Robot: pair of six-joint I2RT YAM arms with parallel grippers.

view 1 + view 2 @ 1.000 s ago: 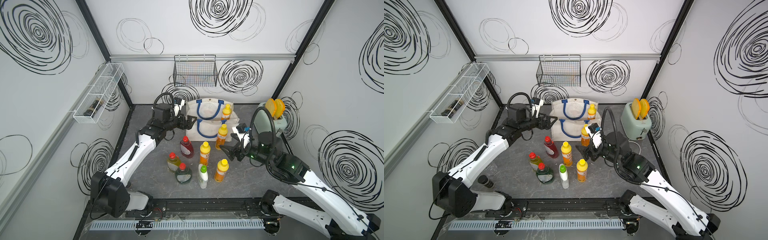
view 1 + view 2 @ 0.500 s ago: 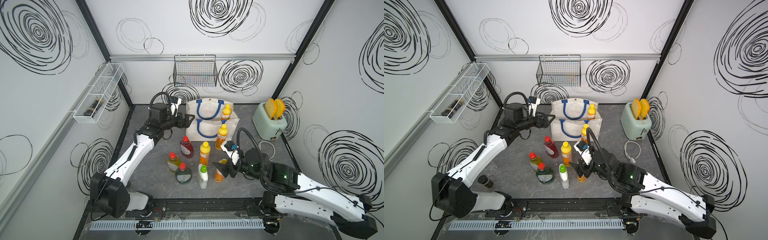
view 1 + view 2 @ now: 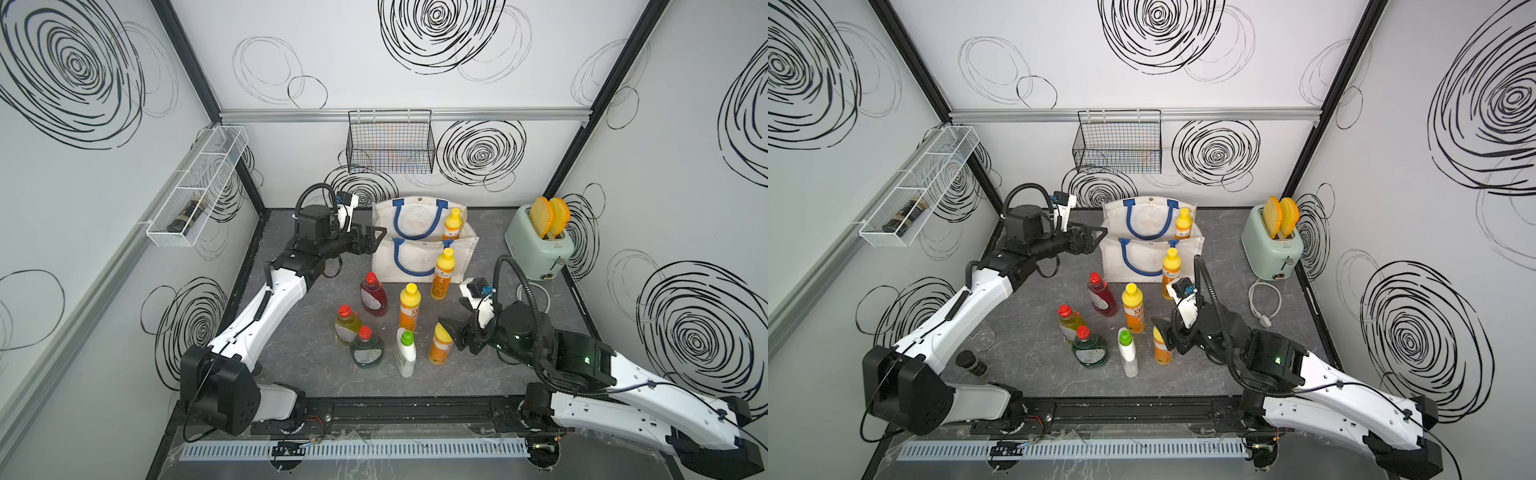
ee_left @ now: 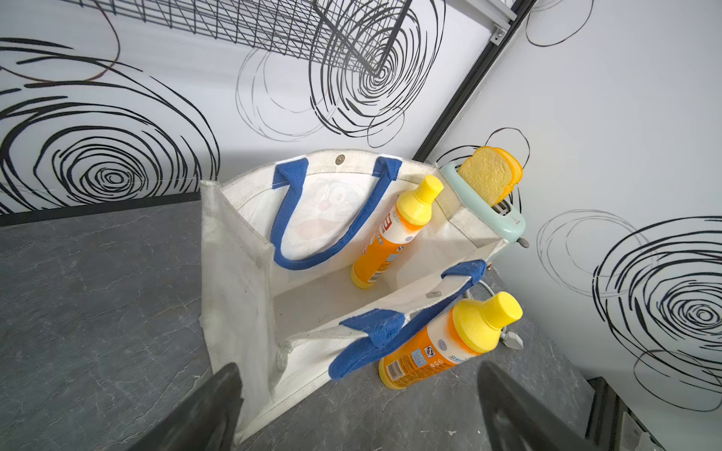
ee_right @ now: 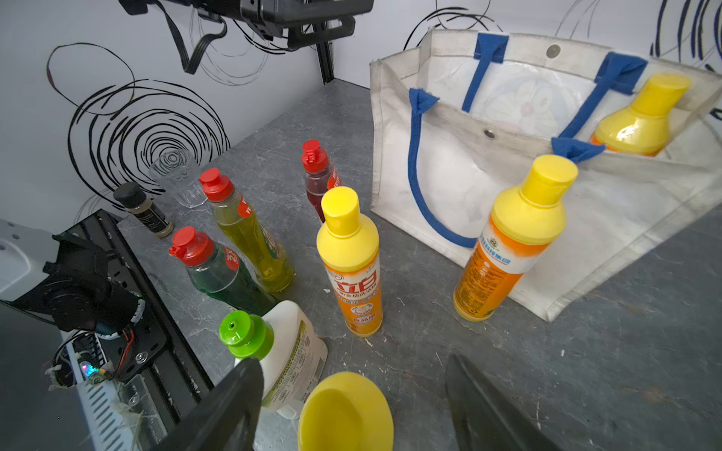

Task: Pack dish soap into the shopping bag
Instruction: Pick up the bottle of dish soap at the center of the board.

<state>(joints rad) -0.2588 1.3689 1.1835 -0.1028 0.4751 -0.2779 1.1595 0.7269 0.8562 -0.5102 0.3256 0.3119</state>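
Note:
The white shopping bag (image 3: 419,257) with blue handles stands open at the back; one orange dish soap bottle (image 3: 452,224) stands inside it. Another orange bottle (image 3: 441,274) stands against its front, a third (image 3: 409,307) mid-table. The red (image 3: 372,295), yellow (image 3: 347,324), green (image 3: 365,347) and white (image 3: 405,353) bottles cluster in front. My right gripper (image 5: 351,361) is open, its fingers either side of the front orange bottle's yellow cap (image 5: 345,410) and apart from it. My left gripper (image 3: 379,239) is open beside the bag's left upper edge, holding nothing.
A mint toaster (image 3: 540,245) with toast stands back right, its white cord (image 3: 536,295) lying beside my right arm. A black wire basket (image 3: 390,143) and a white wire shelf (image 3: 199,195) hang on the walls. A glass (image 5: 177,179) and a small jar (image 5: 144,209) sit front left.
My right arm has come down and forward from beside the bag to the front orange bottle, and its jaws have narrowed a little. The left arm has hardly moved.

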